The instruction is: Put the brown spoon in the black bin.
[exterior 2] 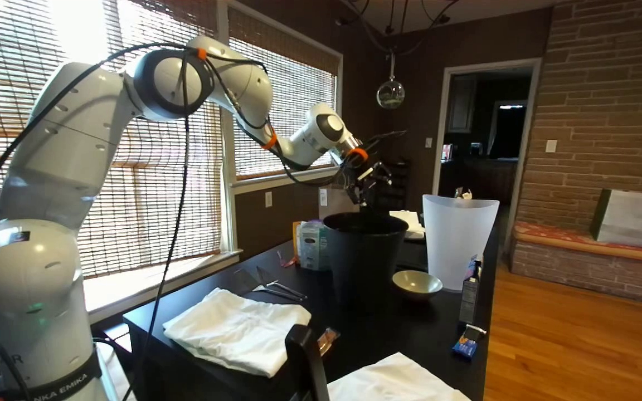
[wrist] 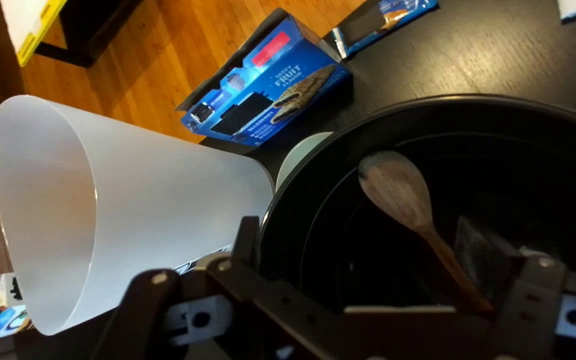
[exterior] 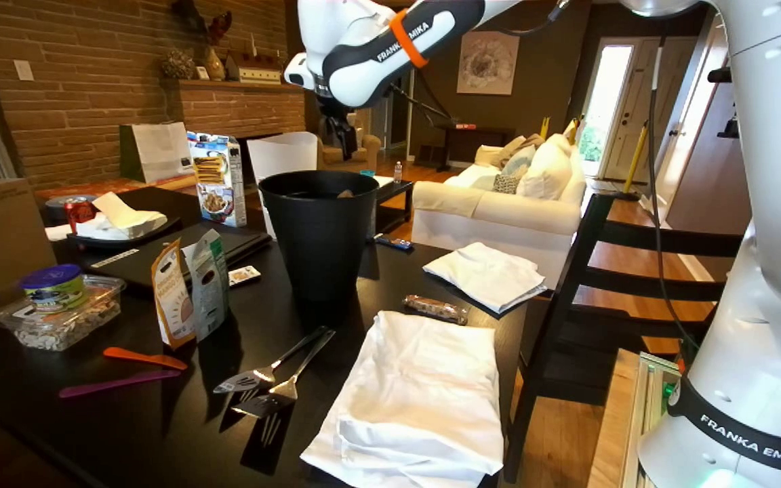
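Bowl and white container stand near black bin holding spoon.

You have the bin upright on the counter, directly below the gripper: tall, round, black, narrowing toward its base, mouth facing up. You can see the spoon inside it, also below the gripper, brown with a thin handle and an oval bowl. It leans with the bowl uppermost, close to the inner wall near the rim; the handle runs down beneath the gripper, which hides its end.
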`<state>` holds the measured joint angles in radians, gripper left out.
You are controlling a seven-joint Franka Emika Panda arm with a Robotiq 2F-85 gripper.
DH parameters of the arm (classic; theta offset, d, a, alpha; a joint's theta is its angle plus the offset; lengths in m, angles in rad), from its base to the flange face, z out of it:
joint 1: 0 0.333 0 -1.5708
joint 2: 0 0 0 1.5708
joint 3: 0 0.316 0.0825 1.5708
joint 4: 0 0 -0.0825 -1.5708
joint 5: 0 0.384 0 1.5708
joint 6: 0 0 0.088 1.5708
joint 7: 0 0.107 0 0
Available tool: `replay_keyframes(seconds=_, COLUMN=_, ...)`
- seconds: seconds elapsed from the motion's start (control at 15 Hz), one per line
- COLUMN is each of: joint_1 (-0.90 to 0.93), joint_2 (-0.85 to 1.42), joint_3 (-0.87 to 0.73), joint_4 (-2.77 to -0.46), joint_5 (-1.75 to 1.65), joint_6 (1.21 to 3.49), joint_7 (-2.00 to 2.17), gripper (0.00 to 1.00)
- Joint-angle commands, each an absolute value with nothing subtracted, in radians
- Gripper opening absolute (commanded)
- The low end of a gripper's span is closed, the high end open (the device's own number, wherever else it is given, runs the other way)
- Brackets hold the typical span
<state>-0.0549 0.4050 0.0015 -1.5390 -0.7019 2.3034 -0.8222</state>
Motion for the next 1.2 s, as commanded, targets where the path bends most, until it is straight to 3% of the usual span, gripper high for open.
replay_keyframes(seconds=0.0, joint_1=-0.071, joint_2=0.412, joint_3=0.015, joint_4=-1.462, joint_5=-0.541, joint_6=2.225, joint_7=-0.865, gripper=1.0)
replay_keyframes(seconds=0.8, joint_1=-0.127, joint_2=0.396, joint_3=0.02, joint_4=-1.411, joint_5=-0.201, joint_6=2.155, joint_7=-0.942, gripper=1.0)
replay_keyframes(seconds=1.13, joint_1=-0.107, joint_2=0.407, joint_3=-0.002, joint_4=-1.407, joint_5=-0.229, joint_6=2.154, joint_7=-0.915, gripper=1.0)
